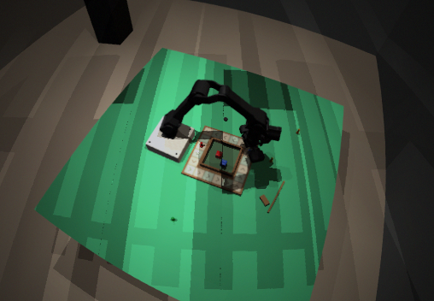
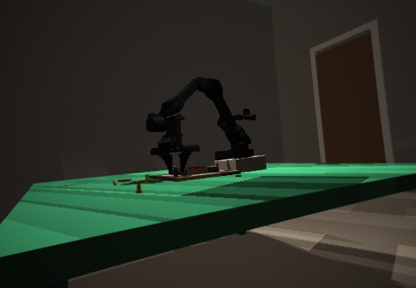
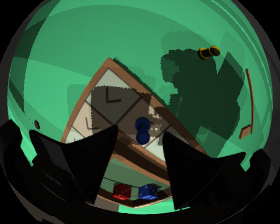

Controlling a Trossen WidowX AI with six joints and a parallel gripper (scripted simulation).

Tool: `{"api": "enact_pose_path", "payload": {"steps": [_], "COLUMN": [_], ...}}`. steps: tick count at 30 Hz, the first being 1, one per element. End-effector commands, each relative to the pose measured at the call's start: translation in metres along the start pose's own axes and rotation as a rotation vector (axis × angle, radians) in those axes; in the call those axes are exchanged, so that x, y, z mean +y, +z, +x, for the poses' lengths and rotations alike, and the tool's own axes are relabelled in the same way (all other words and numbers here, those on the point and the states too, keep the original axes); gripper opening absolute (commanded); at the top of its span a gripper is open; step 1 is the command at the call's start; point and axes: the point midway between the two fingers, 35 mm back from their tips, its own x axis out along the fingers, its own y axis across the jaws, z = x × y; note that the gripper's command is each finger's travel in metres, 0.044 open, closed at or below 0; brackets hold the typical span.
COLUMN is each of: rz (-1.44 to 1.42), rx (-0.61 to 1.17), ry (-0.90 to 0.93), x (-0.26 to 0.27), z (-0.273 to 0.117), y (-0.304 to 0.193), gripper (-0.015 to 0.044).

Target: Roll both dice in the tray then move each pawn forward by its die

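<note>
The blue pawn (image 2: 175, 173) (image 3: 142, 131) stands on the board (image 1: 190, 170) (image 3: 76, 114) near a corner. My gripper (image 2: 177, 172) (image 3: 140, 133) is open, its fingertips low on either side of the pawn with gaps in the wrist view. In the top view the arm hides the pawn. The red die (image 1: 219, 154) (image 3: 122, 191) and blue die (image 1: 224, 162) (image 3: 148, 191) lie inside the tray (image 1: 216, 170) in the middle of the board; their numbers are too small to read. The red pawn (image 1: 202, 144) (image 2: 217, 164) stands on the board's side nearest the arm base.
Two yellowish pawns stand beyond the board, one nearer (image 1: 271, 161) (image 2: 146, 178) and one farther (image 1: 298, 132) (image 2: 138, 186). A thin stick (image 1: 276, 197) (image 3: 251, 102) and small brown block (image 1: 264, 200) (image 3: 245, 131) lie nearby. A dark disc (image 1: 225, 119) and green piece (image 1: 173, 219) lie apart.
</note>
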Motion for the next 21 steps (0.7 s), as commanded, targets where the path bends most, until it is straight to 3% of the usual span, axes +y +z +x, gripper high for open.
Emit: {"api": "enact_pose_path", "payload": {"steps": [1, 5, 10, 21], "rz": [0.003, 0.004, 0.025, 0.39], "rx": [-0.009, -0.008, -0.007, 0.004], "ry": [-0.008, -0.009, -0.009, -0.007], "x": [-0.001, -0.001, 0.0, 0.032], "z": [-0.036, -0.047, -0.058, -0.12], "y": [0.002, 0.002, -0.005, -0.131], "gripper": [0.0341, 0.044, 0.044, 0.044]}}
